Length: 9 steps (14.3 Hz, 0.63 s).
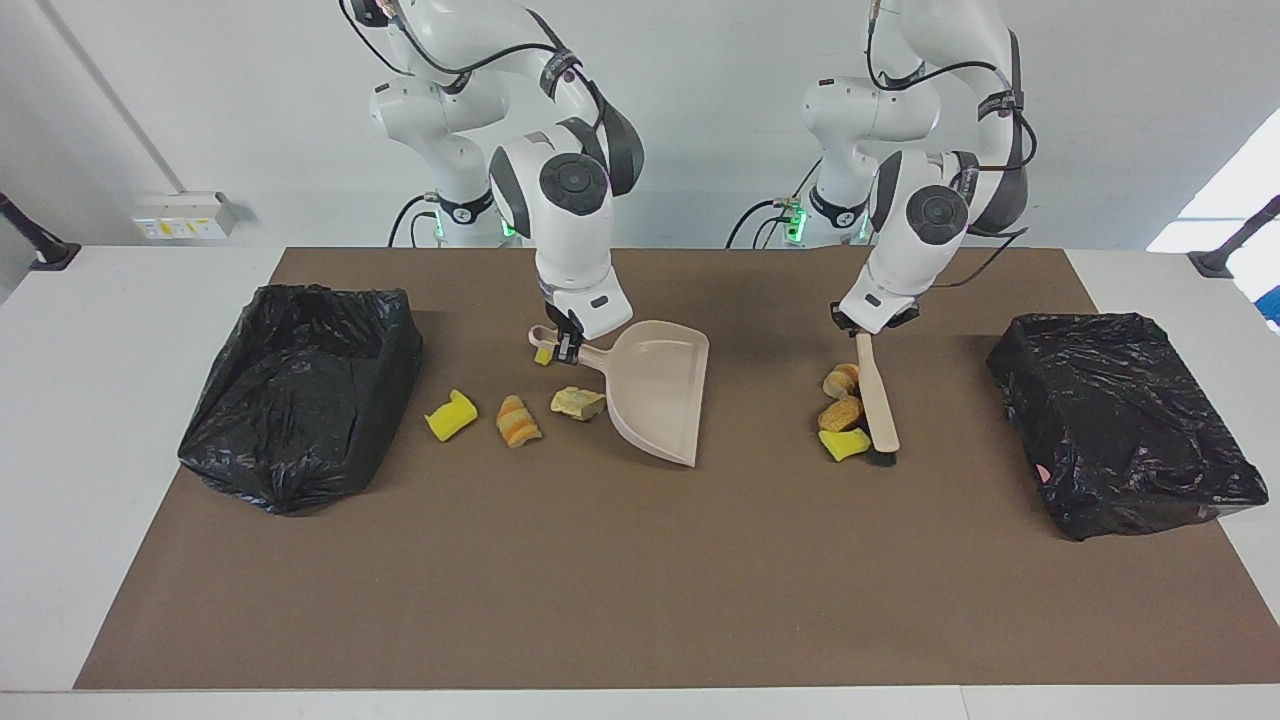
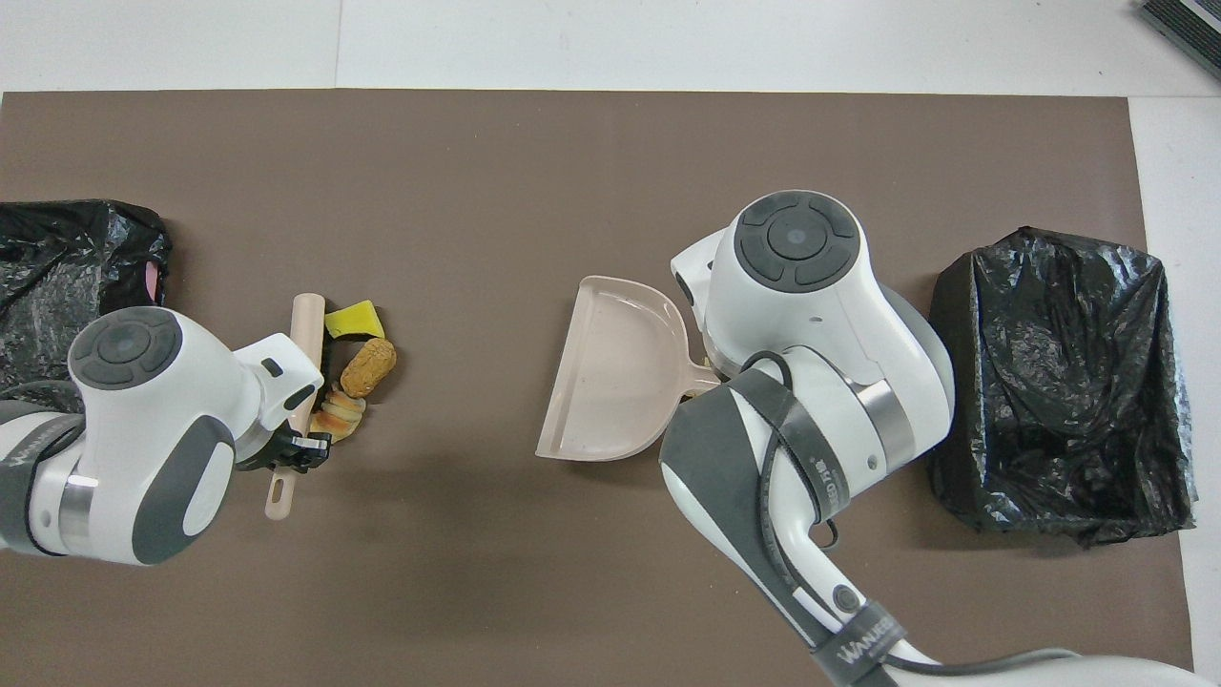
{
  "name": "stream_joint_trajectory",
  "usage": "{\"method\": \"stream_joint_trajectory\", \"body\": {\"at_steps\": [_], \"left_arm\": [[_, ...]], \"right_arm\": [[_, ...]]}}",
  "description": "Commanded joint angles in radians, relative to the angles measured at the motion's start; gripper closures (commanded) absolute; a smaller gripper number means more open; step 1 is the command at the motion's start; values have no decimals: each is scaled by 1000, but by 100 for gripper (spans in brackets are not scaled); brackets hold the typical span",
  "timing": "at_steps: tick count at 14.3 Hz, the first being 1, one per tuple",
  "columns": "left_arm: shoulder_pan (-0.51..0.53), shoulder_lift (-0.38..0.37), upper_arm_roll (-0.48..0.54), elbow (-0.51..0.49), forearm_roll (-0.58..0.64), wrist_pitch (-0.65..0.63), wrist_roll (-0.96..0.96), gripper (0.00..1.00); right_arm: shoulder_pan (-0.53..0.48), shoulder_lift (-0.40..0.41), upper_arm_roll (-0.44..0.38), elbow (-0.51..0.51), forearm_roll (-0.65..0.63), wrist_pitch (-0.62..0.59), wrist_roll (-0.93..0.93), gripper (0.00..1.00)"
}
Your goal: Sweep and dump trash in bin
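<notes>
A: Where's your trash (image 1: 843,412)?
B: Three pieces bunched against the brush (image 1: 876,402), which your left claw (image 1: 860,327) clenches. Right claw (image 1: 563,345) grips the dustpan (image 1: 655,390); four pieces lie beside its handle.
A: Keep bristles flat, sweep toward the dustpan.

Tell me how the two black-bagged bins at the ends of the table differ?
The bin at the right arm's end stands taller, while the bin at the left arm's end sits lower and flatter. Three trash pieces lie in a row beside the taller bin; the lower bin has bare mat beside it, its nearest trash bunched against the brush. Both are lined with crinkled black plastic and rest on the brown mat.
</notes>
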Motion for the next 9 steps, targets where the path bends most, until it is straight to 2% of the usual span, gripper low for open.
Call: {"method": "stream_joint_trajectory", "body": {"at_steps": [1,3,4,6,9], "left_arm": [[-4,-24,19,25,-14,-37,-27,100],[30,-24,22,63,-14,-83,-31,100],[51,-27,22,51,-14,-74,-31,100],[96,-44,22,14,-14,-54,-31,100],[76,-77,19,-73,-15,4,-100,100]], "right_arm": [[-7,-8,3,-58,-10,67,-94,100],[-20,4,3,-67,-1,90,-165,100],[-21,4,3,-70,-2,92,-166,100],[-9,9,1,-71,-4,93,-160,100],[-1,10,3,-87,-7,125,-130,100]]}}
